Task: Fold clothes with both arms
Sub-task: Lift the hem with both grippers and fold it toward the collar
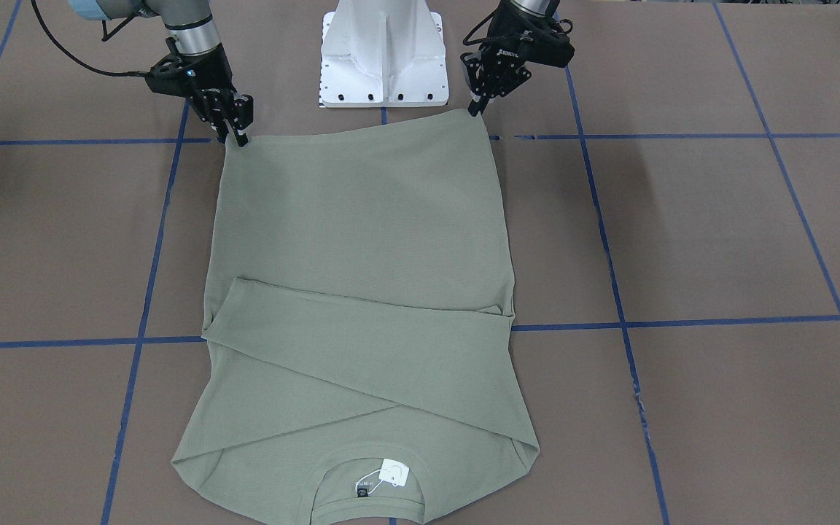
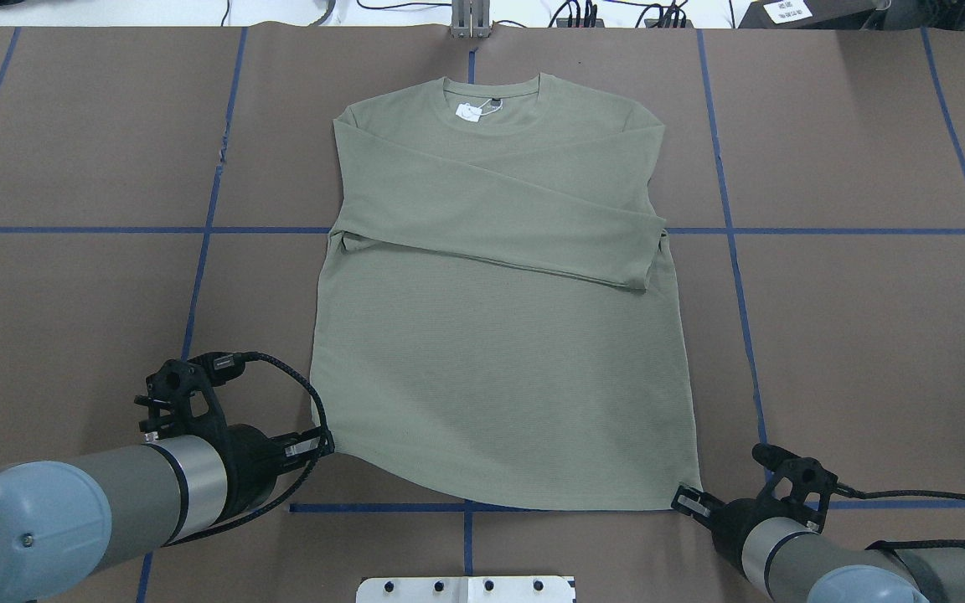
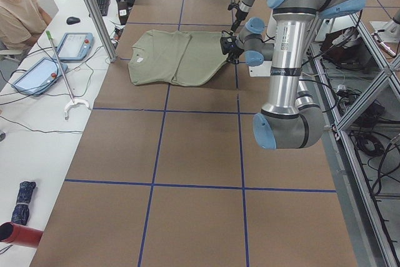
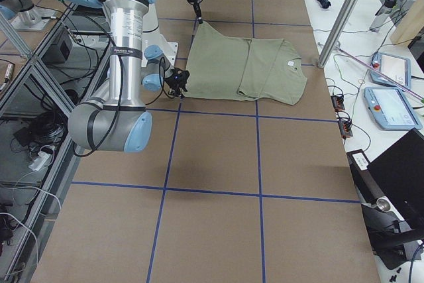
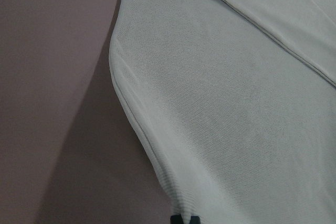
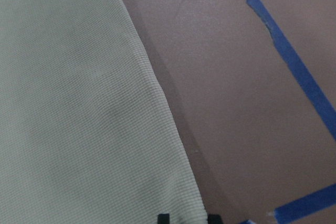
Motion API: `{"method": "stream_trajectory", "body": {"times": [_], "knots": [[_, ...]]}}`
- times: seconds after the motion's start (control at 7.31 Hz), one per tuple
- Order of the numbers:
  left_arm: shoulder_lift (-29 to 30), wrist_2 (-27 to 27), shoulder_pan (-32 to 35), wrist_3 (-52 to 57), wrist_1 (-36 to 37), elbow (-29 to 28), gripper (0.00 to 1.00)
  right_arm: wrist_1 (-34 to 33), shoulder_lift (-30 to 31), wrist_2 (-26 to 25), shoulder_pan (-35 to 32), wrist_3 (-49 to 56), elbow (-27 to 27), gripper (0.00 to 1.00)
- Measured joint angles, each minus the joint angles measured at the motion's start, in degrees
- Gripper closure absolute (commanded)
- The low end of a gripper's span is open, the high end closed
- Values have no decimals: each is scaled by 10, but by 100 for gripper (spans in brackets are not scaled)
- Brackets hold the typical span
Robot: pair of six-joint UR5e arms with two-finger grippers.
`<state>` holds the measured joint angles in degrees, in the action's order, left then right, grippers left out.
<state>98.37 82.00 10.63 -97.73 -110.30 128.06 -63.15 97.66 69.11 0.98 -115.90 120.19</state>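
Observation:
The sage-green shirt (image 2: 499, 360) lies on the brown table, its left hem corner held up, collar far from me, both sleeves folded across its chest. Its white tag (image 2: 468, 110) and black neck label (image 2: 492, 105) sit in the collar. My left gripper (image 2: 323, 444) is shut on the hem's left corner, which also shows in the front view (image 1: 475, 109). My right gripper (image 2: 688, 498) is closing on the hem's right corner, also seen in the front view (image 1: 240, 138). In the left wrist view the cloth (image 5: 226, 103) runs down to the fingertips (image 5: 178, 219). The right wrist view shows cloth (image 6: 79, 103) between the fingertips (image 6: 163, 217).
The white pedestal base (image 1: 383, 55) stands just behind the hem, between the arms. Blue tape lines (image 2: 206, 251) grid the brown table. A metal post (image 3: 94, 14), an operators' desk with tablets (image 3: 75, 45) and a seated person (image 3: 19, 4) lie beyond the collar end.

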Motion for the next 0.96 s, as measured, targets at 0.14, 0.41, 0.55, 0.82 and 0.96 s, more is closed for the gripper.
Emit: {"method": "stream_trajectory", "body": {"times": [0.14, 0.41, 0.55, 0.82, 0.96], "knots": [[-1, 0, 0, 0, 0, 0, 100, 0, 1, 0, -2, 2, 5, 100], [-2, 1, 0, 2, 2, 3, 100, -55, 6, 9, -7, 12, 51, 100], [-3, 7, 0, 4, 25, 20, 100, -132, 6, 27, -6, 17, 112, 100], [0, 58, -7, 5, 149, 129, 100, -315, -6, 77, 8, 21, 267, 100], [5, 89, -11, 6, 207, 190, 100, -389, -27, 105, 7, 23, 323, 100]]}}
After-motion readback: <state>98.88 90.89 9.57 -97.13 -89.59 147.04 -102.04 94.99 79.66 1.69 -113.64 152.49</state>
